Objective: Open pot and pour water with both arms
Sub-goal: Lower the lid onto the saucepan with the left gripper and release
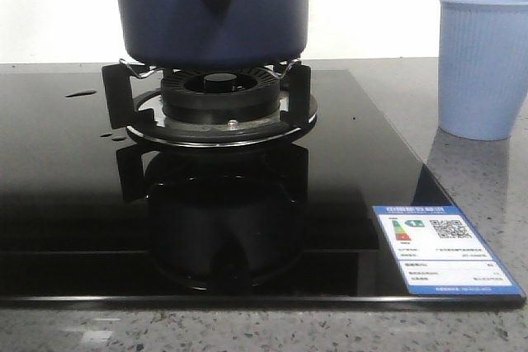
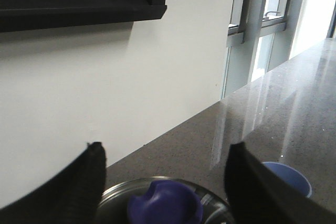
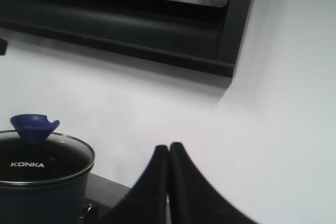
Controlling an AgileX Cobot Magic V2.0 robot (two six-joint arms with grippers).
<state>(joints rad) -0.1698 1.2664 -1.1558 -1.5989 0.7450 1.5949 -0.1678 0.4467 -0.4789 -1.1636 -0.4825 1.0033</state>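
Note:
The dark navy pot sits on the burner's black stand, its handle mount facing the front camera. A glass lid with a blue knob covers it. In the left wrist view the same blue knob lies below and between the spread fingers of my left gripper, which is open and holds nothing. My right gripper is shut with nothing in it, off to the side of the pot. Neither gripper shows in the front view.
A light blue ribbed cup stands on the grey counter at the right, also seen as cup. The black glass hob carries a label at its front right corner. A dark hood hangs above.

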